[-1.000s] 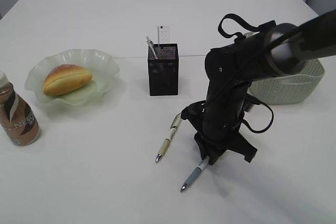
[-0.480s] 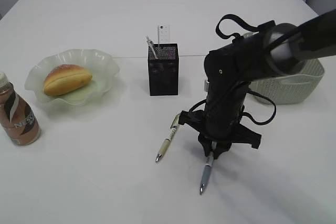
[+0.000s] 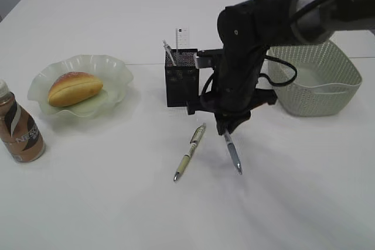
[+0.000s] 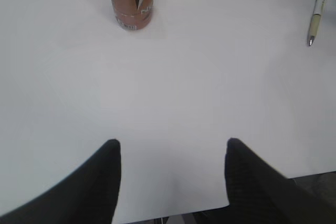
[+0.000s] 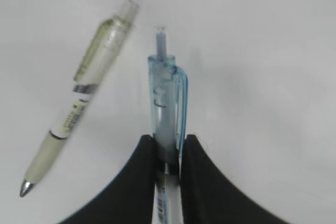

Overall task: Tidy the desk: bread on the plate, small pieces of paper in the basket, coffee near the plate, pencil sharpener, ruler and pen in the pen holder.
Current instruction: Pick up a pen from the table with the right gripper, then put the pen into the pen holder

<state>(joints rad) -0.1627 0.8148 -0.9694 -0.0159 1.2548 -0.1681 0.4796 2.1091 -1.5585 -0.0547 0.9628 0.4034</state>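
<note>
Lifting the blue pen [image 3: 232,151] off the tabletop [image 3: 117,203], our right pincer [image 3: 226,132] clenched on it, we now near the pen holder [image 3: 181,78] at frame centre.

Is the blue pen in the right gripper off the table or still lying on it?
Off the table. The right gripper is shut on the blue pen, which hangs tip-down clear of the surface.
</note>
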